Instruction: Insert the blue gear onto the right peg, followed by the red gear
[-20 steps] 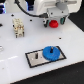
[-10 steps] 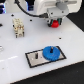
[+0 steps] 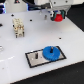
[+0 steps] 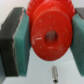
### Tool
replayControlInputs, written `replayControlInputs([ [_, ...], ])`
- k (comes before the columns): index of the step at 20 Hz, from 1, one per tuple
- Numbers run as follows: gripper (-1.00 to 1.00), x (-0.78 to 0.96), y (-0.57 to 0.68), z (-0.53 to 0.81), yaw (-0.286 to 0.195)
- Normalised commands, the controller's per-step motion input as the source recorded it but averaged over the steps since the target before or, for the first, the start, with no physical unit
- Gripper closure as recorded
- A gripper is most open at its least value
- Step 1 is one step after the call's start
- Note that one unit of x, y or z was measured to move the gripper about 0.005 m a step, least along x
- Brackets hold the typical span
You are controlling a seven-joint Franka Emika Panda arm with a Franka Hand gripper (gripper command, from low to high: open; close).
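Arm's lifted a bit since a second ago, gripper (image 4: 49, 40) clamped on the small chunky red gear (image 3: 58, 18), wide flat blue gear (image 3: 50, 52) already seated.

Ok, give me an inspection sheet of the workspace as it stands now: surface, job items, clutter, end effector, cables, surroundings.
Surface: white table.
Job's things: blue gear lies on the black-framed plate; red gear is held above the table, away from the plate; right peg cannot be made out in the exterior view.
Clutter: small beige fixture toward the exterior view's left.
Grippers: end effector shut on the red gear, pads against its sides.
Cables: black cable along the arm.
Surroundings: too blurred to tell.
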Motion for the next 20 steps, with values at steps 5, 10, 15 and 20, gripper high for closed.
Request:
replayControlInputs([
  [5,1.00,0.62,-0.21,0.54,0.000],
  [10,1.00,0.69,-0.16,0.51,0.000],
  [15,1.00,0.78,-0.06,0.47,0.000],
  [20,1.00,0.79,-0.05,0.41,0.000],
])
